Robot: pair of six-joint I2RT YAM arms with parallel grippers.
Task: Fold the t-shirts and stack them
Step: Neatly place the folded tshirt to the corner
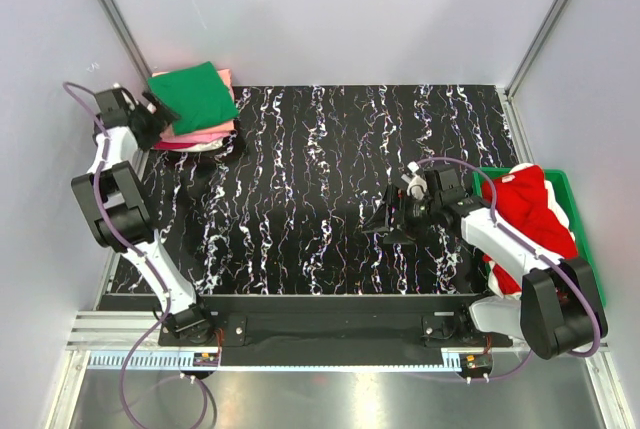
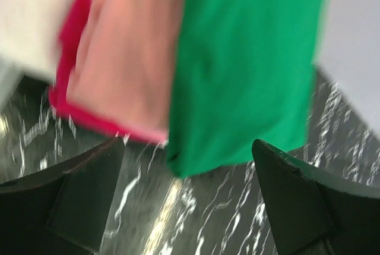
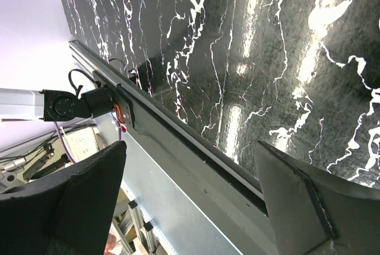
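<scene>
A stack of folded t-shirts sits at the table's far left corner, with the bright green one (image 1: 195,96) on top and salmon and hot pink layers (image 1: 205,135) under it. My left gripper (image 1: 158,112) is open at the stack's left edge. The left wrist view shows the green shirt (image 2: 249,59), the salmon one (image 2: 130,47), a hot pink edge (image 2: 74,106) and a white one (image 2: 29,17) just beyond my open left gripper (image 2: 187,195), which holds nothing. A red t-shirt (image 1: 530,214) lies heaped in the bin. My right gripper (image 1: 392,217) hangs open and empty over the table (image 3: 190,201).
A rigid green bin (image 1: 578,199) stands at the table's right edge, beside my right arm. The black marbled table top (image 1: 320,169) spreads between the two arms. White walls close in the left, back and right sides. A metal rail (image 3: 178,142) runs along the near edge.
</scene>
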